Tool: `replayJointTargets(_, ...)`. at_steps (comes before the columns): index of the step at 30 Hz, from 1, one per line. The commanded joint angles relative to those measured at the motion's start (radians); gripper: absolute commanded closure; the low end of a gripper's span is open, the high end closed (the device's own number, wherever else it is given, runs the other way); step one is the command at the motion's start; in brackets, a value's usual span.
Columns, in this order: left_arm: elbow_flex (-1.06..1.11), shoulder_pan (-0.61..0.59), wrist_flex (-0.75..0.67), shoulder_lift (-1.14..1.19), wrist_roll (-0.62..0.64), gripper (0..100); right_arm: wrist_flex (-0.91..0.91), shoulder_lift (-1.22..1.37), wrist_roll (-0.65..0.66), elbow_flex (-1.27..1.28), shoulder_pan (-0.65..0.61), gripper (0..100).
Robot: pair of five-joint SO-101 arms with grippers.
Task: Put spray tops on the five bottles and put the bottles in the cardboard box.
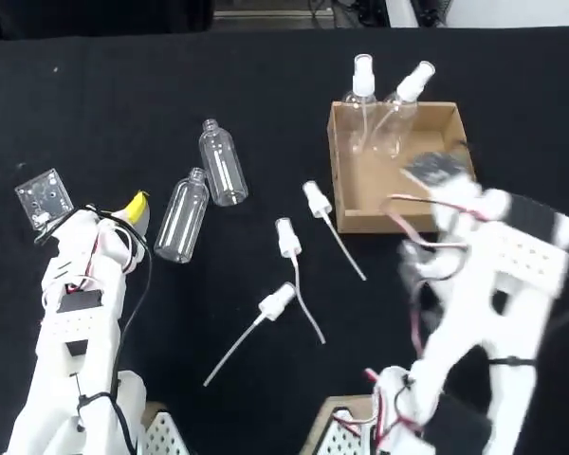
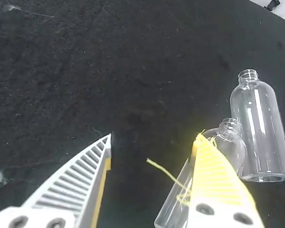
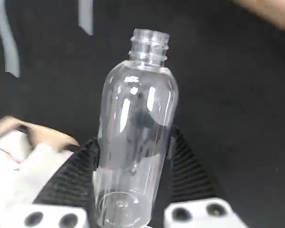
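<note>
Two uncapped clear bottles lie side by side left of centre, one (image 1: 223,163) farther back and one (image 1: 183,214) nearer. My left gripper (image 2: 154,140) is open just beside the nearer bottle (image 2: 213,156), its yellow fingertip (image 1: 135,207) close to that bottle's neck; the farther bottle (image 2: 261,128) lies beyond. My right gripper (image 3: 133,156) is shut on a third uncapped bottle (image 3: 137,128), held above the table just in front of the cardboard box (image 1: 346,180). Two bottles with spray tops (image 1: 362,104) (image 1: 398,109) stand in the box. Three loose spray tops (image 1: 318,201) (image 1: 287,237) (image 1: 275,301) lie mid-table.
A small clear square plate (image 1: 43,199) lies at the far left beside the left arm (image 1: 76,322). The right arm (image 1: 493,284) stands in front of the box. Black cloth covers the table (image 1: 95,104).
</note>
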Motion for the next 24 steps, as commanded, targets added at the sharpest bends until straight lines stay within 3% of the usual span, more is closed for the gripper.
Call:
replayJointTargets(1, -0.044, 0.019, -0.021, -0.017, -0.009, 74, -0.17, 0.062, 0.152, 0.007, 0.23, 98.7)
replayJointTargets(5, -0.044, 0.019, -0.021, -0.017, -0.009, 74, -0.31, 0.196, 0.226, 0.007, 0.373, 98.6)
replayJointTargets(11, -0.044, 0.019, -0.021, -0.017, -0.009, 74, -0.491, 0.458, 0.23, -0.044, 0.45, 98.5)
replayJointTargets(13, -0.044, 0.019, -0.021, -0.015, -0.009, 74, -0.454, 0.522, 0.23, -0.104, 0.454, 95.0)
replayJointTargets(18, -0.044, 0.019, -0.021, -0.015, -0.009, 74, -0.193, 0.567, 0.227, -0.272, 0.451, 75.3)
replayJointTargets(24, -0.044, 0.019, -0.021, -0.015, -0.009, 74, -0.008, 0.567, 0.219, -0.401, 0.4, 74.0)
